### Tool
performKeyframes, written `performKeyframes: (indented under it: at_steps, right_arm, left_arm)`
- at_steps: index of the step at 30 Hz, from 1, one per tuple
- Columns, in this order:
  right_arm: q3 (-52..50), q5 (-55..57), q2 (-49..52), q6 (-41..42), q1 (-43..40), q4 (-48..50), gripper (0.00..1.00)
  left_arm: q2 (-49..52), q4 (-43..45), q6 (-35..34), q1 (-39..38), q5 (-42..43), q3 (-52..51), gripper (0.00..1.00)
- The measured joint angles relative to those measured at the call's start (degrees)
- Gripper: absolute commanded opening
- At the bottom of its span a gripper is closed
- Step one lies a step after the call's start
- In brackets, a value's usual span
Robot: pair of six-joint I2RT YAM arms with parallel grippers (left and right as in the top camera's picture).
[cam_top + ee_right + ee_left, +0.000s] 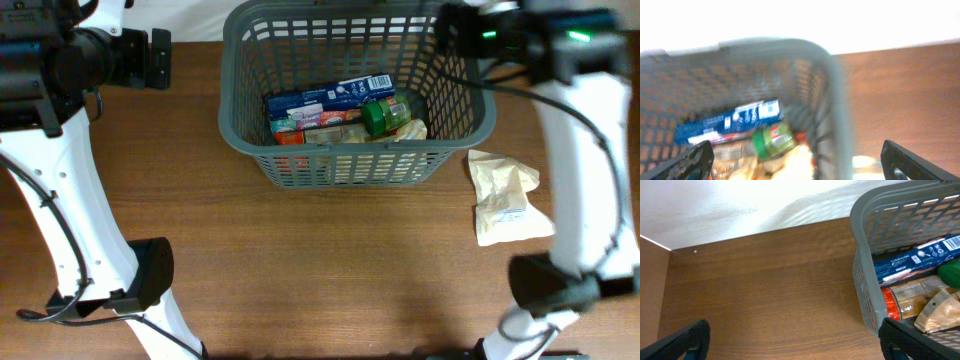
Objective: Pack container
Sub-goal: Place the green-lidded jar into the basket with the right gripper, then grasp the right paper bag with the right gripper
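Nearest, a cream packet (pixel 508 195) lies on the table (pixel 300 260) just right of the basket (pixel 350 168). Farther, both grippers gape empty: right gripper (pixel 797 162) over the basket's far right corner, left gripper (pixel 792 337) near its left wall. Advised: the right gripper pinches the packet's middle squarely.

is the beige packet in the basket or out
Out: the beige packet lies on the table beside the basket, outside its rim.

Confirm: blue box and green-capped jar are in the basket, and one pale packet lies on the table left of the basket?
Not quite. The overhead view shows the pale packet on the table right of the basket, not left. The blue box and green-capped jar are in the basket.
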Motion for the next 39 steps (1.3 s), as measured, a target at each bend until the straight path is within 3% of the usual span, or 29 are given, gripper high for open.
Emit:
performKeyframes:
  at_steps: [5,9,14,20,27,34,37,38,39]
  right_arm:
    - [3.7,5.2,-10.0,-0.4,-9.4,-3.2,0.99]
    - [2.6,6.3,-10.0,1.7,-20.6,-5.4,0.99]
    - [-11.8,2.7,-2.2,4.9,-31.9,-4.5,0.99]
    - [-29.2,-4.0,5.3,2.6,-32.8,-1.7,0.96]
    - [-42.7,-7.5,5.2,-4.3,-28.2,4.4,0.95]
    - [-57.7,-7.7,5.2,-6.2,-27.5,13.4,0.93]
    - [-62.3,-7.7,5.2,-6.3,-27.5,17.3,0.85]
    - [-63.1,-7.7,5.2,-6.4,-27.5,17.9,0.79]
    - [-63.8,-7.8,5.2,-6.5,-27.5,18.4,0.61]
  left_arm:
    - [0.0,0.0,0.0,0.0,0.0,0.0,0.99]
    - [0.0,0.0,0.0,0.0,0.0,0.0,0.99]
    - [0.0,0.0,0.0,0.0,0.0,0.0,0.99]
    - [0.0,0.0,0.0,0.0,0.0,0.0,0.99]
    - [0.0,0.0,0.0,0.0,0.0,0.0,0.99]
    - [0.0,0.0,0.0,0.0,0.0,0.0,0.99]
    - [0.0,0.0,0.0,0.0,0.0,0.0,0.99]
    - [0.0,0.0,0.0,0.0,0.0,0.0,0.99]
    - [0.0,0.0,0.0,0.0,0.0,0.0,0.99]
